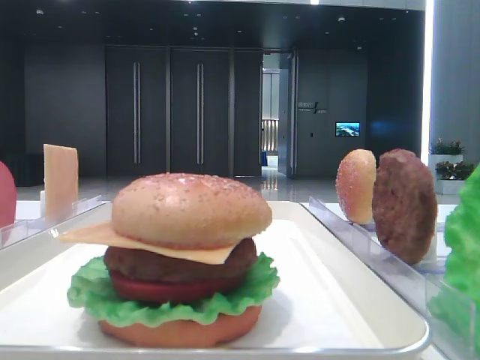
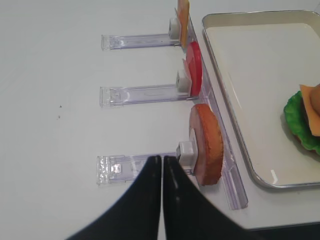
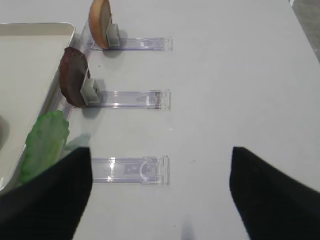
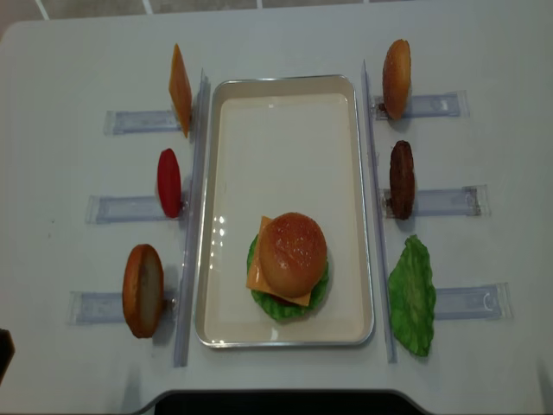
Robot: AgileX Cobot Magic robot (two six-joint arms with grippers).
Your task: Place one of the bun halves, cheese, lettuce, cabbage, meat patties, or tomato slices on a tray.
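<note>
Finished burger stack on the tray, both arms clear of it.

The pale grey tabletop (image 4: 276, 35) carries the large white rectangular tray (image 4: 285, 130). On its near end sits the stack, capped by the pale tan sesame-speckled domed bun top (image 4: 294, 251), above a yellow-orange cheese square (image 4: 256, 275), dark brown patty (image 1: 180, 262), red tomato slice (image 1: 161, 291) and ruffled green lettuce leaf (image 4: 281, 307). Spare pieces stand upright in clear slotted racks (image 4: 130, 207) beside the tray, presumably for easy picking. Left fingers (image 2: 162, 167) are pressed together and empty; right fingers (image 3: 70, 175) are spread wide and hold nothing.
</note>
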